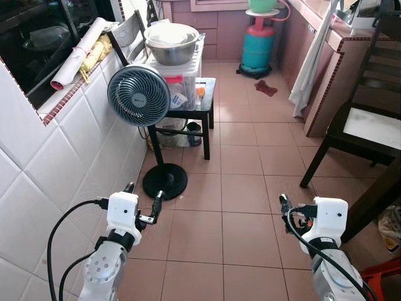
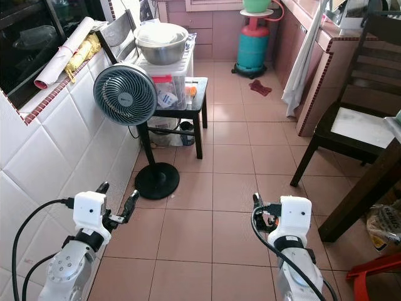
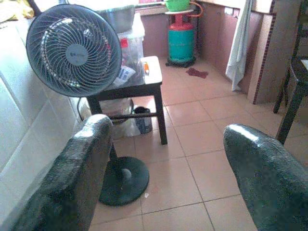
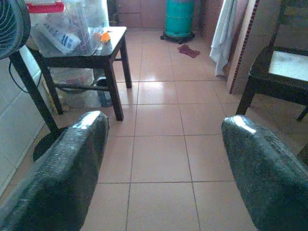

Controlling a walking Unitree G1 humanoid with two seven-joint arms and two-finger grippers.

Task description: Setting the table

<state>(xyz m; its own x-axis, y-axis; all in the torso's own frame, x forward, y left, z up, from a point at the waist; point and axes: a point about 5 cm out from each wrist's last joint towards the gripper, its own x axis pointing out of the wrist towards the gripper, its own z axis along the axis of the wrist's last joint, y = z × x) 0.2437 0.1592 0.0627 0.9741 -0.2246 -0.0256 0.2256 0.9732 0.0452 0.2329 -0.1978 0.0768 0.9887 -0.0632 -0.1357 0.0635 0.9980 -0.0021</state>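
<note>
Both arms hover low over a tiled floor (image 1: 238, 150), left gripper (image 1: 143, 202) and right gripper (image 4: 163, 168) with jaws apart, holding nothing. Ahead, a grey pedestal fan (image 1: 138, 95) stands beside a dark chair (image 1: 207, 94) carrying a plastic box (image 1: 183, 78) topped by a steel bowl (image 1: 173, 42); any labels are unreadable.

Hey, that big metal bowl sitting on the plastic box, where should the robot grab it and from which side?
Probably by the rim: the metal bowl sits upright on the plastic box, so its thin lip is exposed. Come from above on the aisle side, since the tiled wall and fan crowd the other.
</note>
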